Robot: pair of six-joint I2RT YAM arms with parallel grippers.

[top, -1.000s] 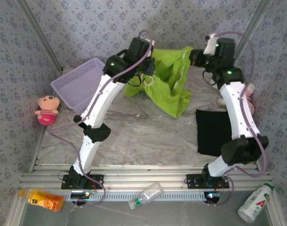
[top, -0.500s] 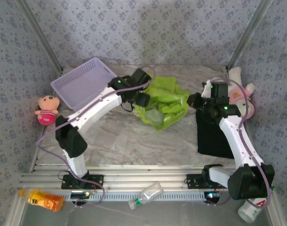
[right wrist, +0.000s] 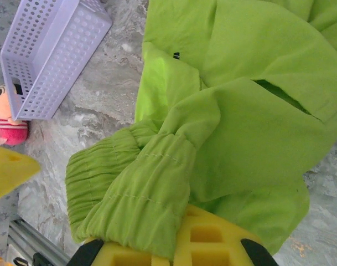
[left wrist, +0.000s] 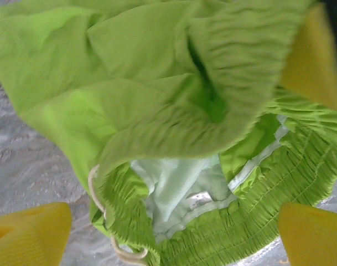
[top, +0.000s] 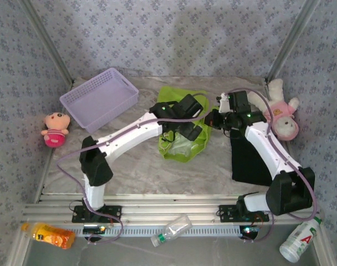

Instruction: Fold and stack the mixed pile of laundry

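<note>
Top view: lime-green garment (top: 179, 145) is down from the spread lift, now a crumpled heap mid table (top: 140, 163). Black T-shirt (top: 248, 160) lies flat at right. My left tool (top: 191, 132) just let go.
Left wrist: fingers (left wrist: 30, 230) wide apart, waistband below, nothing held.
Right wrist: right tool (right wrist: 174, 246) clenched on the green cloth.
Fold looks unfinished to me. Needs flattening, then stacking.

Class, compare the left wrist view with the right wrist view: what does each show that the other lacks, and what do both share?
Left wrist view: a white drawstring and the pale lining inside the opening. Right wrist view: the lavender basket and a pink plush toy near it. Shared: the lime-green garment crumpled on the marbled table.
</note>
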